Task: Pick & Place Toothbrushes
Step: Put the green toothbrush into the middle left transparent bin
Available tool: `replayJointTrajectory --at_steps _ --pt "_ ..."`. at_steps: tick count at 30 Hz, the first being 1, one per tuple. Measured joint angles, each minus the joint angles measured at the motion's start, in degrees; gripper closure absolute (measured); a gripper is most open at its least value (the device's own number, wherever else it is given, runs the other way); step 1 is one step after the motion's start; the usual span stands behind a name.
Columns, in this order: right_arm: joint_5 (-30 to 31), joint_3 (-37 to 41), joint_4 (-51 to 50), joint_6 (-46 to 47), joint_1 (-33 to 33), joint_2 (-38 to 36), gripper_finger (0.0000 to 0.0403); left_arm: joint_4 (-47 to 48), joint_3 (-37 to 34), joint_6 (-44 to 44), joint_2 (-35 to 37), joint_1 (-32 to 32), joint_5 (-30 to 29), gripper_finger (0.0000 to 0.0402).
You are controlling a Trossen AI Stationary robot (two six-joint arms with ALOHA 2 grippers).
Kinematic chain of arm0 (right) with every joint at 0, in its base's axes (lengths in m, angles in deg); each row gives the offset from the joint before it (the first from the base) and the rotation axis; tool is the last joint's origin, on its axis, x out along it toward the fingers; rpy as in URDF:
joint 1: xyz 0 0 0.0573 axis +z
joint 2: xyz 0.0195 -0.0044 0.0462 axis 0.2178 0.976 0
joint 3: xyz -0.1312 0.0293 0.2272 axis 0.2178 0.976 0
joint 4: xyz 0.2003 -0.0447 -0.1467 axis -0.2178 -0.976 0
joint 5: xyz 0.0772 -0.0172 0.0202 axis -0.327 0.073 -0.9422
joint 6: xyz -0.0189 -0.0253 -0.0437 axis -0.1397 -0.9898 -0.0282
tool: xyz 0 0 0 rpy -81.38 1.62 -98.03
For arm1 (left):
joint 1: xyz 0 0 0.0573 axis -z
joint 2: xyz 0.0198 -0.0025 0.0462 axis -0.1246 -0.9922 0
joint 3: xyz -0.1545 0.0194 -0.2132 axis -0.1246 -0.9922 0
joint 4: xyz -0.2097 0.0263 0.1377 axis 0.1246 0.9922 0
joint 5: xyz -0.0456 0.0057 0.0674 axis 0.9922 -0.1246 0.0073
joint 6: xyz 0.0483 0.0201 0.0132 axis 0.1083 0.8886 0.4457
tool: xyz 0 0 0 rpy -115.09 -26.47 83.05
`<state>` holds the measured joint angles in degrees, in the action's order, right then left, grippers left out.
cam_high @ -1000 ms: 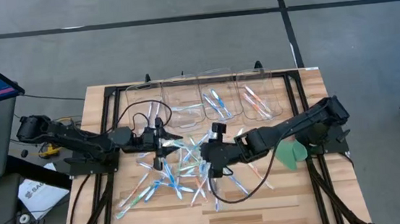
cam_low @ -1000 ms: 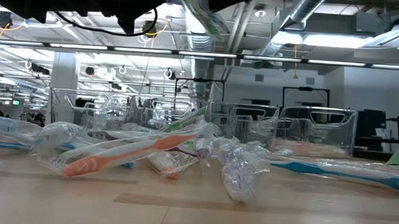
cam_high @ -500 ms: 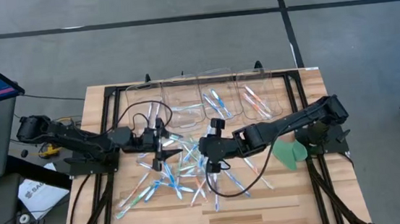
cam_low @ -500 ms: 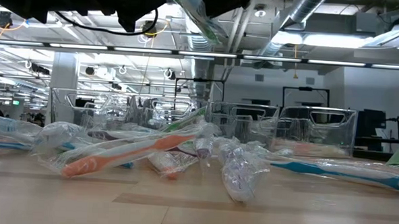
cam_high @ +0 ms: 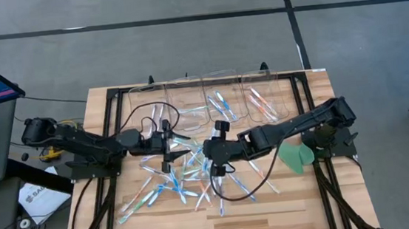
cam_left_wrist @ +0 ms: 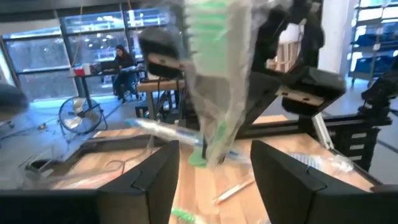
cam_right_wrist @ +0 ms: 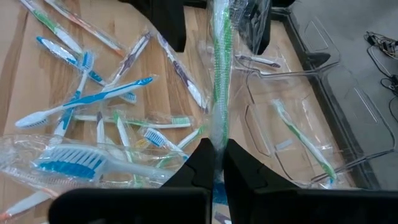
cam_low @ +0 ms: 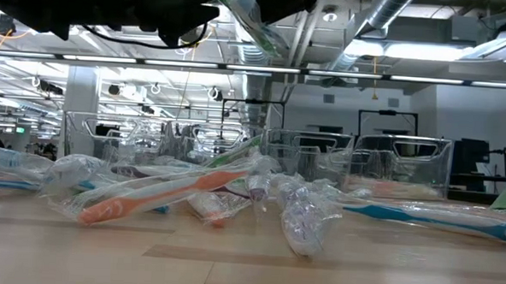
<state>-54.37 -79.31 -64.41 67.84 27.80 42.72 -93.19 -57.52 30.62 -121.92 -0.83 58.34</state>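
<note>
A green toothbrush in a clear wrapper [cam_right_wrist: 217, 74] is held above the pile by my right gripper [cam_right_wrist: 216, 149], which is shut on it over the table's middle [cam_high: 209, 150]. Its free end reaches my left gripper [cam_left_wrist: 214, 155], which is open. The left fingers stand on either side of the wrapped brush [cam_left_wrist: 214, 81]; whether they touch it does not show. In the low view the brush [cam_low: 246, 13] hangs high between both dark grippers. Many more toothbrushes [cam_high: 180, 179] lie scattered on the wood below. My right gripper pinches the wrapped green toothbrush between its two fingers near the brush's near end [cam_right_wrist: 216, 134]. The fingers come slanting down from the table's right and lie along the brush. The brush sticks out past the fingertips toward the left gripper, lifted clear of the table.
Several clear bins [cam_high: 211, 103] stand in a row along the far edge, some with toothbrushes inside; one [cam_right_wrist: 298, 143] holds a green brush. A flat green disc [cam_high: 296, 157] lies at the right. Wrapped brushes, one orange [cam_low: 148, 193], cover the table's middle.
My right gripper has shifted a little toward the table's left with the green toothbrush, which stays lifted. My left gripper has barely moved but opened wider around the brush's free end.
</note>
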Motion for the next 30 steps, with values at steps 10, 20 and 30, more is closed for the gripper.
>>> replayJointTrajectory --at_steps 10,20,30 --pt "-1.0 0.0 -0.3 0.0 0.0 0.0 0.0391 -5.6 0.0 -0.2 -0.6 0.0 6.1 0.0246" --pt "-1.0 0.0 -0.5 0.0 0.0 0.0 0.039 -6.6 0.0 -0.2 -0.6 0.0 5.2 0.028" --pt "-2.4 0.0 -0.7 3.2 0.0 0.0 0.0318 -6.6 0.0 -0.2 -0.6 0.0 5.2 0.0389"
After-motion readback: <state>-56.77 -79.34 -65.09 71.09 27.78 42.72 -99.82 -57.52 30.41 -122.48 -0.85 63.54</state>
